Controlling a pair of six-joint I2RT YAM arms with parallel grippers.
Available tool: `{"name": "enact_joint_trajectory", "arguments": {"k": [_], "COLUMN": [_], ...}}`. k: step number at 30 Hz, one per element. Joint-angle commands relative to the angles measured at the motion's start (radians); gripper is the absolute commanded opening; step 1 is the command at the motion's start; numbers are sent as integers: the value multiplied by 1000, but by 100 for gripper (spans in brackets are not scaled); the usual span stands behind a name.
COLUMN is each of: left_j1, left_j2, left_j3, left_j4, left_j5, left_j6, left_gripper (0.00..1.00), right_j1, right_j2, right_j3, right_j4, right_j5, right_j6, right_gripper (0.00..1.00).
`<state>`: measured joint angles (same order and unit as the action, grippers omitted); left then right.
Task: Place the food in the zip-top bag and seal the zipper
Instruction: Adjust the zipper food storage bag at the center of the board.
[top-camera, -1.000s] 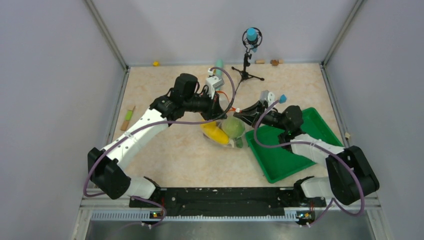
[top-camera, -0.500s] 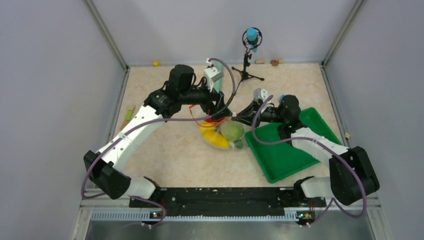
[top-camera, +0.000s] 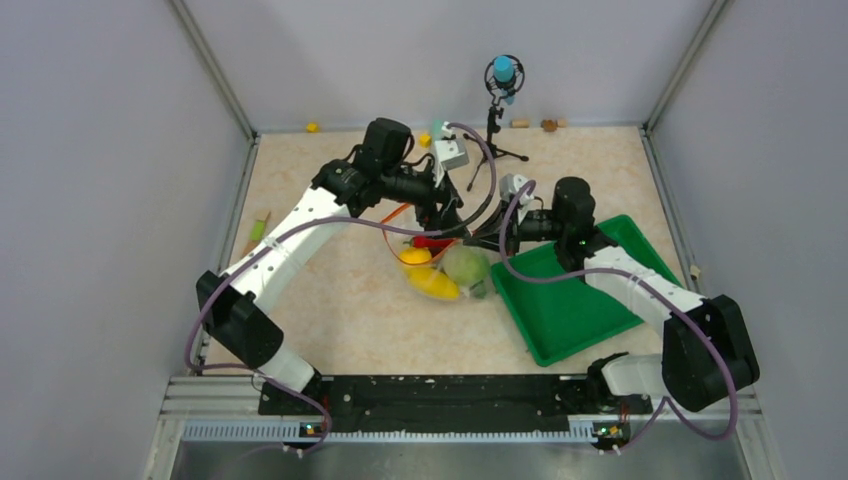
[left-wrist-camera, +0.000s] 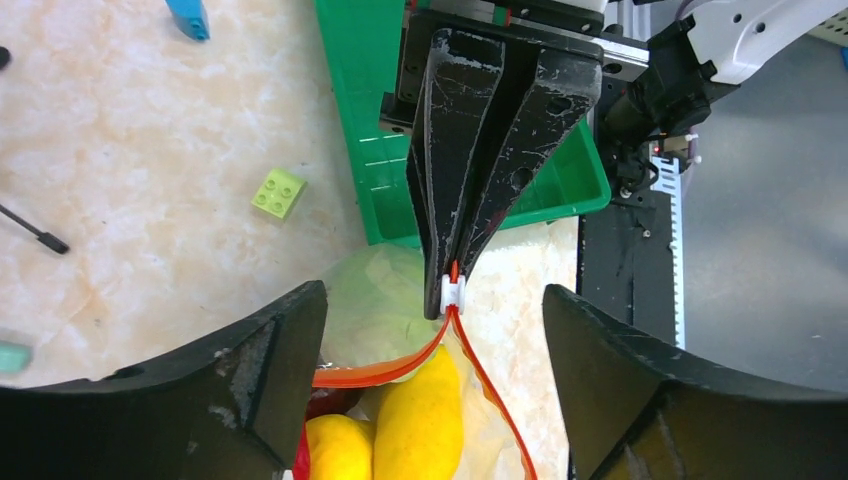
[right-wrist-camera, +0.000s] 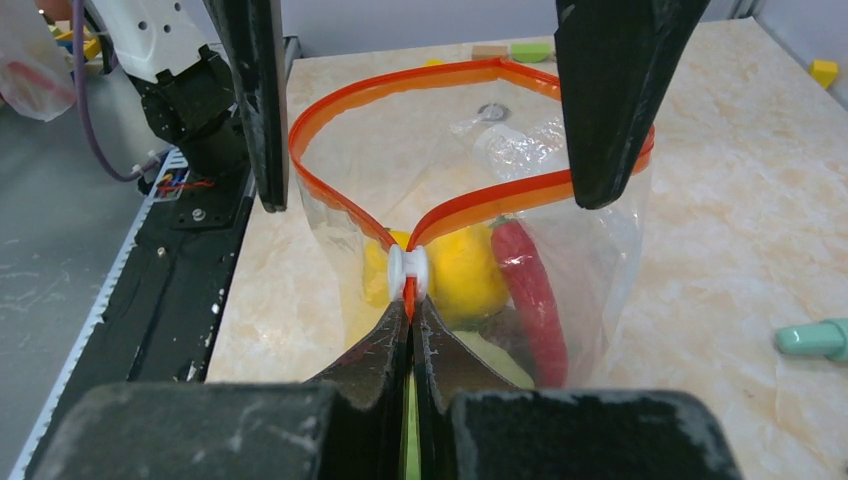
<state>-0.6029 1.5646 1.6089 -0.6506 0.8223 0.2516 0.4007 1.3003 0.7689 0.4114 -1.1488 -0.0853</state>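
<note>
The clear zip-top bag (top-camera: 440, 272) lies mid-table, left of the green tray. Inside it is the food: yellow pieces (left-wrist-camera: 415, 420), a green leafy ball (top-camera: 465, 264) and a red chili (right-wrist-camera: 530, 290). The orange-red zipper (right-wrist-camera: 340, 195) stands apart in an open loop. My right gripper (right-wrist-camera: 411, 312) is shut on the zipper's end, just behind the white slider (right-wrist-camera: 409, 272). My left gripper (left-wrist-camera: 432, 300) is open, one finger on each side of the bag's mouth, holding nothing. In the top view the left gripper (top-camera: 447, 222) faces the right gripper (top-camera: 478, 238) over the bag.
The green tray (top-camera: 575, 305) lies under my right arm. A microphone stand (top-camera: 497, 110) rises at the back. A lime block (left-wrist-camera: 279, 192) and a blue block (left-wrist-camera: 188, 18) lie on the table, a teal stick (right-wrist-camera: 815, 338) beside the bag, and a green-orange stick (top-camera: 258, 232) at the left wall.
My left gripper has opened and its wrist has swung toward the back right, over the bag's mouth. My right gripper has shifted slightly toward the front, still shut on the zipper's end.
</note>
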Motion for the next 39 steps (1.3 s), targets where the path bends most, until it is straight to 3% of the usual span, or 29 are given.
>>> {"name": "enact_joint_trajectory", "arguments": {"k": [1, 4, 14, 39], "left_j1": [3, 2, 3, 3], "left_j2": [20, 34, 98, 149], "left_j3": [52, 54, 74, 126], "left_j4": [-13, -23, -46, -87], "left_j5": [51, 59, 103, 83], "left_j6": [43, 43, 61, 63], "left_gripper": [79, 73, 70, 28], "right_j1": [-8, -8, -9, -13], "right_j2": [-25, -27, -31, -19], "right_j3": [48, 46, 34, 44], "right_j4": [7, 27, 84, 87], "right_j5": [29, 51, 56, 39], "right_j6": [7, 33, 78, 110], "right_gripper": [0, 0, 0, 0]}}
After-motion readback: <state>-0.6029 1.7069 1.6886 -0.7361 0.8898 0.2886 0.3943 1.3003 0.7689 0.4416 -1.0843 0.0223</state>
